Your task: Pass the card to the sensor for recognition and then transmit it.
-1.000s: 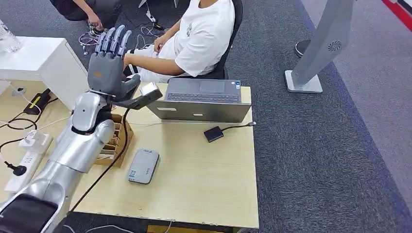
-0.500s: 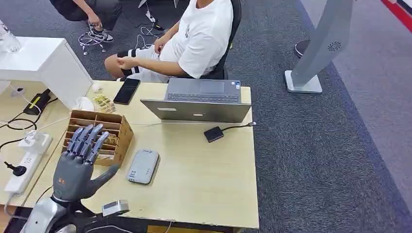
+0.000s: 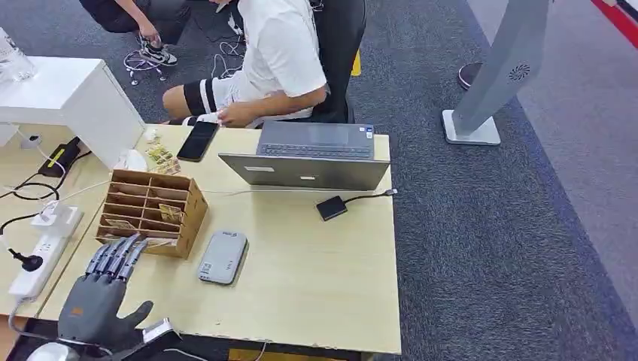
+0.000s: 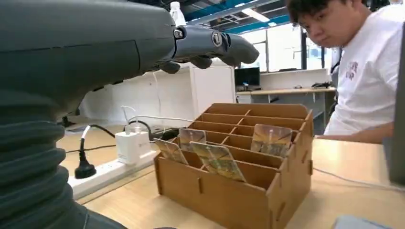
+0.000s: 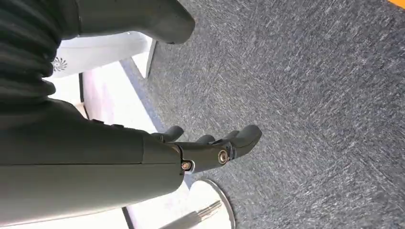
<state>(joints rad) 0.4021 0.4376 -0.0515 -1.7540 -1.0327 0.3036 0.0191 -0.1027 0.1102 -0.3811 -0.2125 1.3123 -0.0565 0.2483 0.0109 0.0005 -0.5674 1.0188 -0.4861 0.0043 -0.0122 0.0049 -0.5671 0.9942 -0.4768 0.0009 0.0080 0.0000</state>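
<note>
A brown cardboard card rack point(image 3: 149, 212) stands on the wooden table point(image 3: 316, 278), holding several printed cards point(image 4: 218, 161) in its slots. A flat grey sensor point(image 3: 223, 257) lies to the right of the rack. My left hand point(image 3: 99, 298) hovers low at the table's near left corner, fingers spread and empty, a short way in front of the rack point(image 4: 239, 162). My right hand point(image 5: 205, 148) hangs over the grey carpet, fingers apart, holding nothing.
An open laptop point(image 3: 312, 156) sits at the table's far side with a small black adapter point(image 3: 330, 207) beside it. A phone point(image 3: 197, 141), a white power strip point(image 3: 41, 252) and cables lie at the left. A person point(image 3: 271, 60) sits behind the table.
My left arm has dropped from raised near the laptop down to the table's near left corner. The seated person has leaned toward the table.
</note>
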